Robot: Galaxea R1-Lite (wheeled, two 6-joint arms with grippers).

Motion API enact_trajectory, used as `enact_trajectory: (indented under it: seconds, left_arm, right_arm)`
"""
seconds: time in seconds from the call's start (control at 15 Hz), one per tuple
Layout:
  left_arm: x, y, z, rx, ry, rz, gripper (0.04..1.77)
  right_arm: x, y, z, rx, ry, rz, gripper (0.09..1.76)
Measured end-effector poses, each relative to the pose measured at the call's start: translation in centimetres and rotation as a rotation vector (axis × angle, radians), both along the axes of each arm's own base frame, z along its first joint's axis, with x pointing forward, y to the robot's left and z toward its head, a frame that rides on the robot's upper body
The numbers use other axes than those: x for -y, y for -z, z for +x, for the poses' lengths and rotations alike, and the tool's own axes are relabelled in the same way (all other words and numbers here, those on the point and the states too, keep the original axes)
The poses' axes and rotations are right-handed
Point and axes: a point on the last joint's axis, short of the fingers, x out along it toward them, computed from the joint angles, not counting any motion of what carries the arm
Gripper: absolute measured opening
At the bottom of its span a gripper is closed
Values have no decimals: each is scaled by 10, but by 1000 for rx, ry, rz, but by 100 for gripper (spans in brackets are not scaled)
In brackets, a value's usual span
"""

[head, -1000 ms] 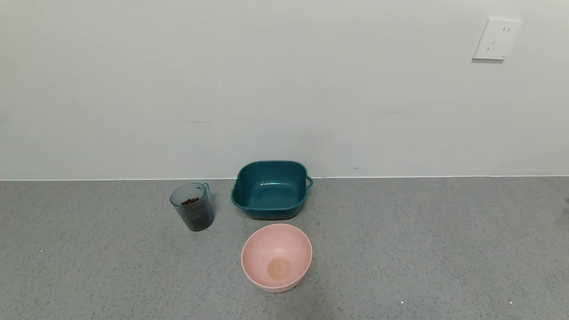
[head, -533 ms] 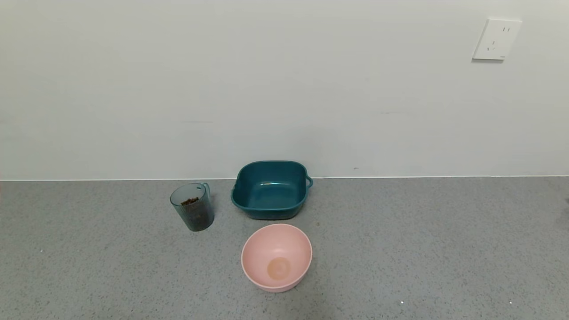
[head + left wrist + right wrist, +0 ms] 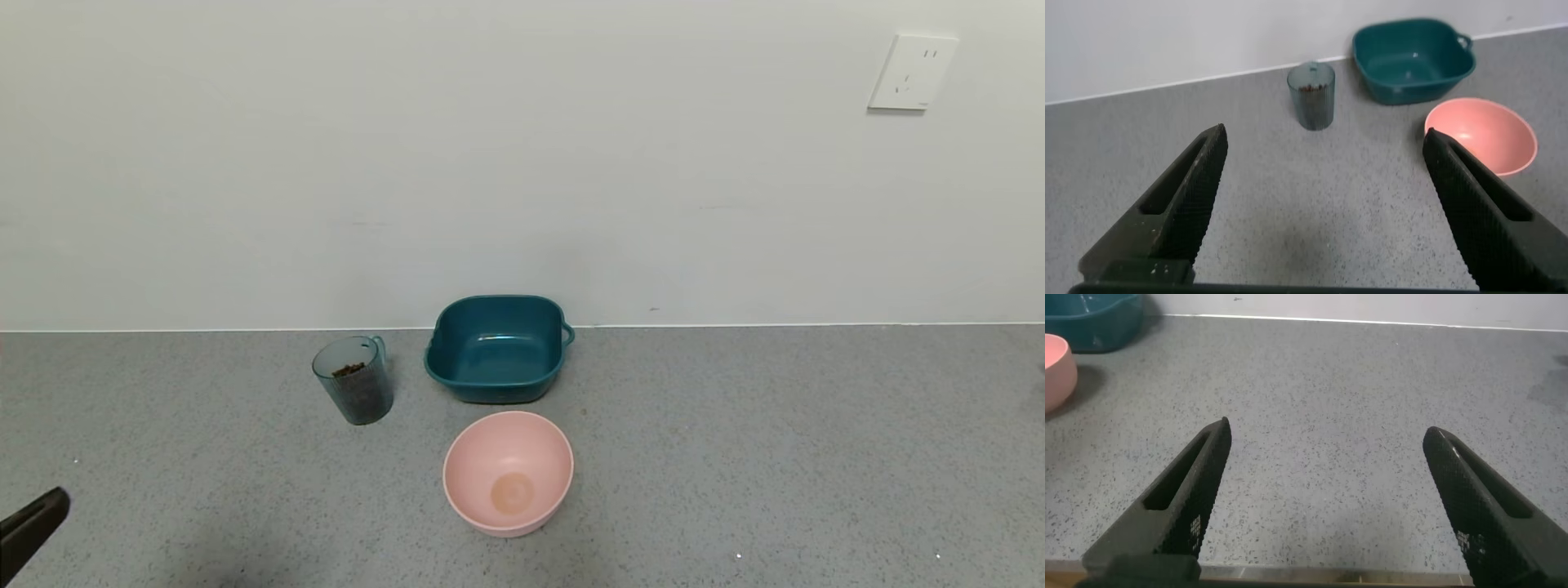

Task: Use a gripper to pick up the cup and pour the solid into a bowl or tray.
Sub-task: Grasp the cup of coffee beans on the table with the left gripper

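The translucent grey-teal cup point(image 3: 353, 380) stands upright on the grey counter, left of the dark teal basin point(image 3: 496, 349). Dark brown pellets point(image 3: 349, 370) fill part of the cup. The cup also shows in the left wrist view point(image 3: 1311, 95), with the basin point(image 3: 1413, 60) beyond it. My left gripper point(image 3: 1323, 143) is open and empty, well in front of the cup; only a finger tip point(image 3: 31, 527) shows at the head view's lower left edge. My right gripper point(image 3: 1327, 433) is open and empty over bare counter, out of the head view.
A round pale pink bowl point(image 3: 507, 472) sits in front of the basin, and shows in the left wrist view point(image 3: 1482, 134). The white wall runs close behind the basin. A wall socket point(image 3: 912, 72) is at the upper right.
A left gripper finger has come into the head view at the lower left edge. The cup, the basin and the pink bowl have not moved.
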Motion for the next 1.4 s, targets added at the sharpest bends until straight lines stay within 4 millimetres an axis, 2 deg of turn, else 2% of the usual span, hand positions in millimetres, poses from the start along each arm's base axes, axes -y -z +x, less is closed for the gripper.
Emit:
enact_trajectory:
  seconds: [0.2, 0.4, 0.6, 0.93, 1.2, 1.4]
  left_arm:
    - [1, 0, 34, -126, 3, 21, 172]
    - [1, 9, 69, -261, 4, 35, 172]
    - [2, 19, 106, -307, -2, 36, 172]
    - [3, 51, 154, -462, -3, 20, 172]
    - [4, 75, 190, -473, -11, -8, 172]
    - [4, 102, 214, -462, -25, -39, 172]
  right_arm:
    - [0, 0, 0, 0, 0, 0, 171]
    - [0, 0, 0, 0, 0, 0, 171]
    - [0, 0, 0, 0, 0, 0, 171]
    - [0, 0, 0, 0, 0, 0, 171]
    - [0, 0, 0, 0, 0, 0, 171]
    - [0, 0, 0, 0, 0, 0, 171]
